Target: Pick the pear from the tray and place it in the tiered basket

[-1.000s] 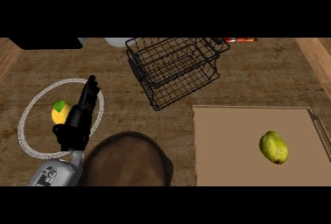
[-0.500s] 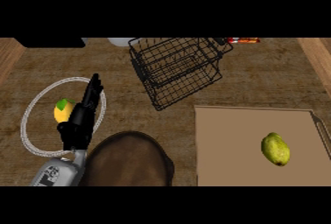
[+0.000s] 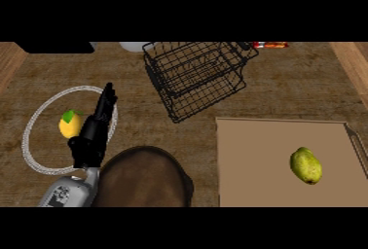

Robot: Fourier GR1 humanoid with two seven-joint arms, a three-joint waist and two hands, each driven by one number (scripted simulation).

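Yellow-green pear (image 3: 305, 165) lying on tan tray (image 3: 251, 146), black wire tiered basket (image 3: 197, 78) apart.

Dark wooden counter, seen from above

We looked steeply down on a counter (image 3: 287, 92) of dark brown, streaked wood, which filled nearly all we could see. Paler wooden strips ran along its left edge (image 3: 9, 61) and its right edge (image 3: 352, 61). At the far edge we made out a black block (image 3: 54, 46), a pale rounded object (image 3: 135, 46) and something small and red (image 3: 270, 44). Lighting was dim and even.

Open counter (image 3: 287, 92) separates the tray (image 3: 251, 146) from the tiered basket (image 3: 197, 78); nothing stands over the pear (image 3: 305, 165).
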